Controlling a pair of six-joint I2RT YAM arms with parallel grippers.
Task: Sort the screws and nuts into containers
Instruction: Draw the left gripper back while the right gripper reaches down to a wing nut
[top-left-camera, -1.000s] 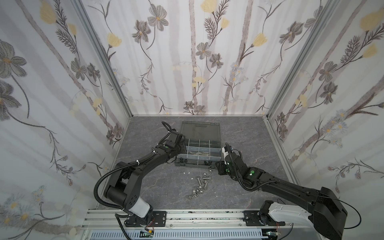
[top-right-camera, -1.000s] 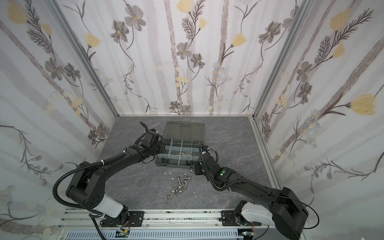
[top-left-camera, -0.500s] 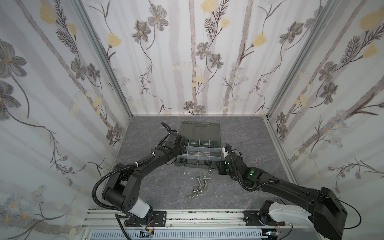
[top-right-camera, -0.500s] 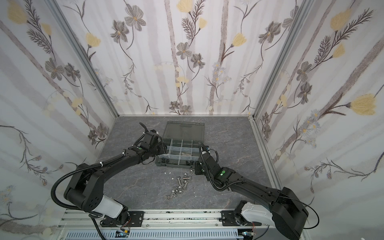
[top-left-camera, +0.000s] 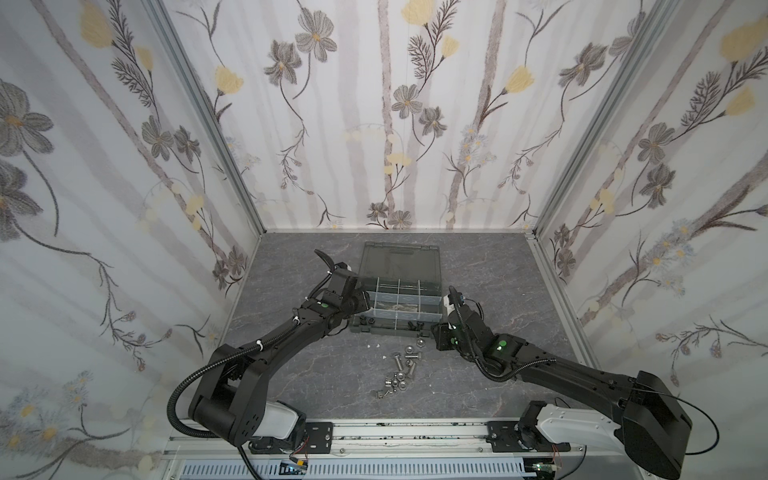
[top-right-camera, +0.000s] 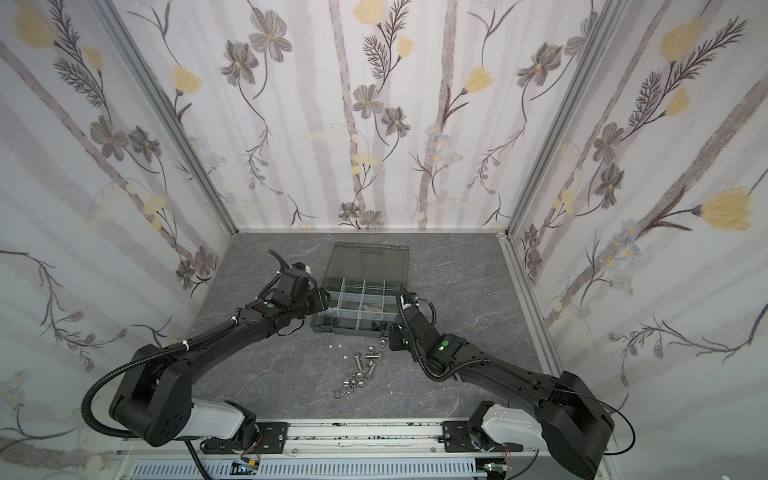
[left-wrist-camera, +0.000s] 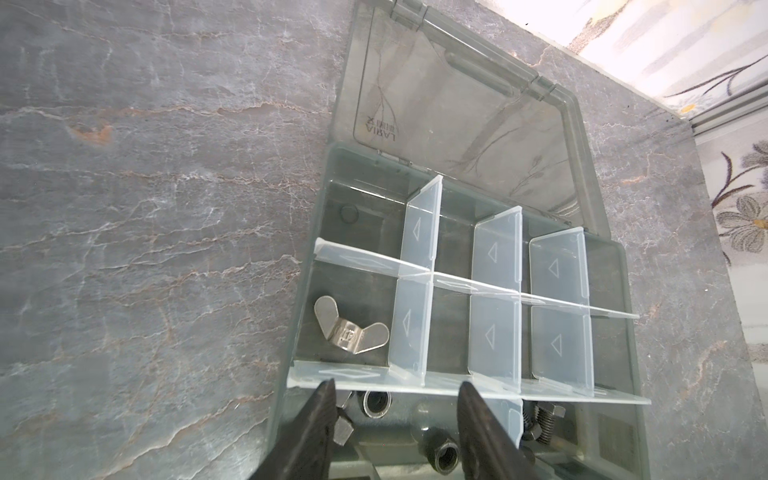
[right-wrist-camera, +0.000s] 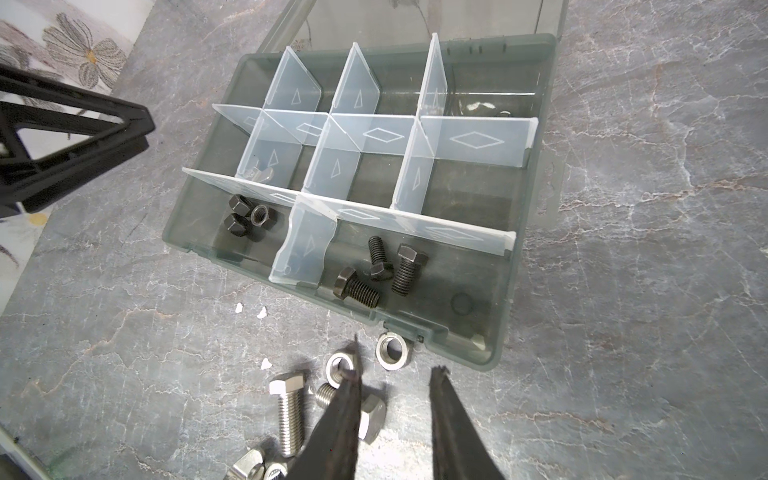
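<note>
In the front row of the dark grey plastic organiser case, sorting was partly done. The left compartment held three black hex nuts. The wider compartment beside it held three black hex-head screws. One silver wing nut lay in the middle row's left compartment. The rest looked empty, though glare in the back row made that unsure. The smoky clear lid lay open flat behind. Still left: the loose shiny silver screws and nuts, scattered on the grey marble-pattern tabletop in front of the case, none binned. I'd put it at roughly half done. Poses: the left gripper reached in low from the case's left end and sat over the black-nut compartment, jaws spread, nothing between them. The right gripper hovered low just outside the front wall, jaws parted and empty. One silver hex nut lay just past its tips, beside the wall. A second nut was partly hidden behind one finger, with a silver hex-head screw close by. My guess is that nut was the likely next pick.
</note>
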